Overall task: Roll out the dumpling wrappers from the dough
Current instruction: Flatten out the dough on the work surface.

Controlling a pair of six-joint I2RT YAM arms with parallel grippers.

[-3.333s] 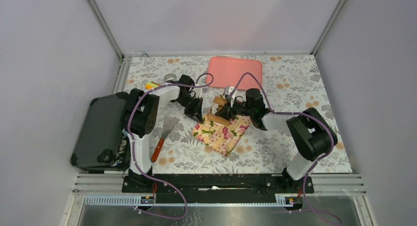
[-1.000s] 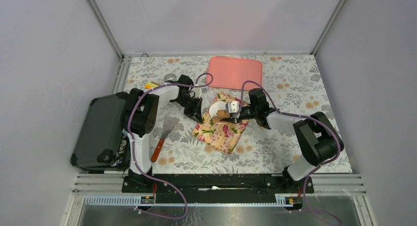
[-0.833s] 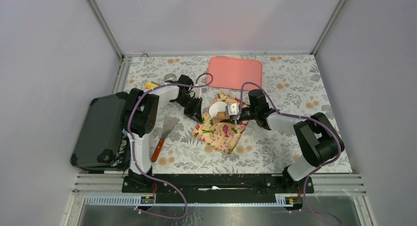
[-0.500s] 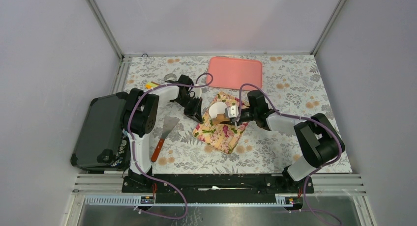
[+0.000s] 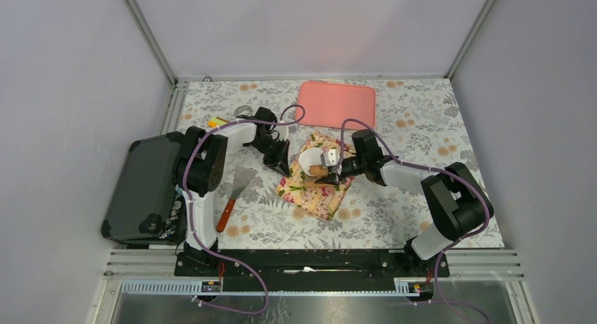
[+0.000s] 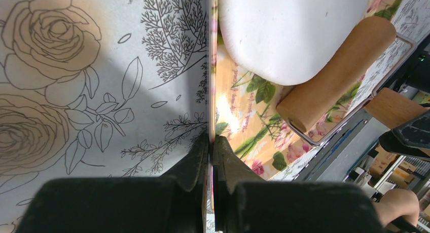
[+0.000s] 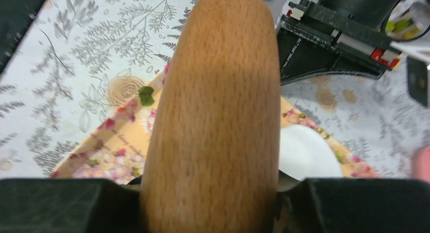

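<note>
The dough (image 5: 308,158) is a flat white oval on the floral mat (image 5: 318,194). In the left wrist view the dough (image 6: 289,30) fills the top, with the wooden rolling pin (image 6: 334,71) lying against its edge. My right gripper (image 5: 326,170) is shut on the rolling pin (image 7: 218,106), and the dough (image 7: 307,152) shows just behind the pin. My left gripper (image 6: 211,142) is shut on the edge of the mat (image 6: 243,131), pinning it at the left side (image 5: 281,158). The dumpling wrappers are out of view.
A pink tray (image 5: 336,102) lies behind the mat. A spatula (image 5: 236,190) with an orange handle rests left of the mat, beside a black case (image 5: 141,190). A small metal ring (image 5: 244,111) and a yellow item (image 5: 217,121) sit at the back left.
The right gripper has slid the rolling pin a little along the mat toward the front of the table. Earlier the pin lay over the dough and partly hid it. The left gripper has not moved.
</note>
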